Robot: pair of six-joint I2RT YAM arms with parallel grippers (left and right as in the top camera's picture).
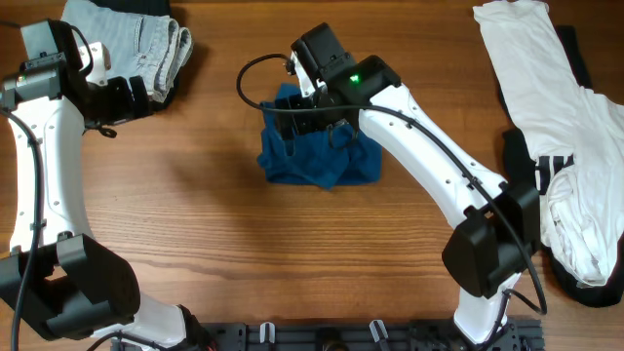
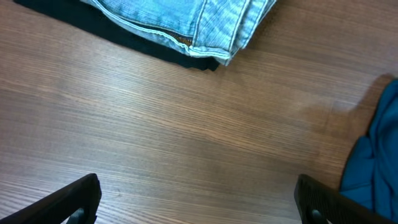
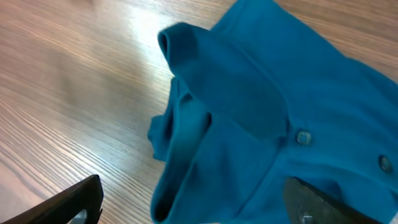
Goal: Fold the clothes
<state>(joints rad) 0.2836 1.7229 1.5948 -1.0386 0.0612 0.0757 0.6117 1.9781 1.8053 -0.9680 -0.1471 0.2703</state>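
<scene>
One wood-grain table (image 1: 244,244) under clothes (image 1: 314,168)

Robot lab bench: wood-grain table (image 1: 244,263), mounted robot arm (image 1: 429,166).

Brown wooden table (image 1: 195,244), grain running side to side. Straight under the right gripper (image 3: 196,208), spread below its jaws: shirt (image 3: 261,124), dark blue, bunched in soft folds, collar and two buttons facing up, lying right on the wood. Same shirt peeking in just outside one jaw of the left gripper (image 2: 199,205). Ahead of the left jaws, well apart: denim (image 2: 186,18), pale blue, folded, stacked on a black cloth (image 2: 124,38) on the tabletop. Well apart from both sets of jaws, along the table's right edge: white garment (image 1: 575,175) with black trim, sprawled lengthwise.
</scene>
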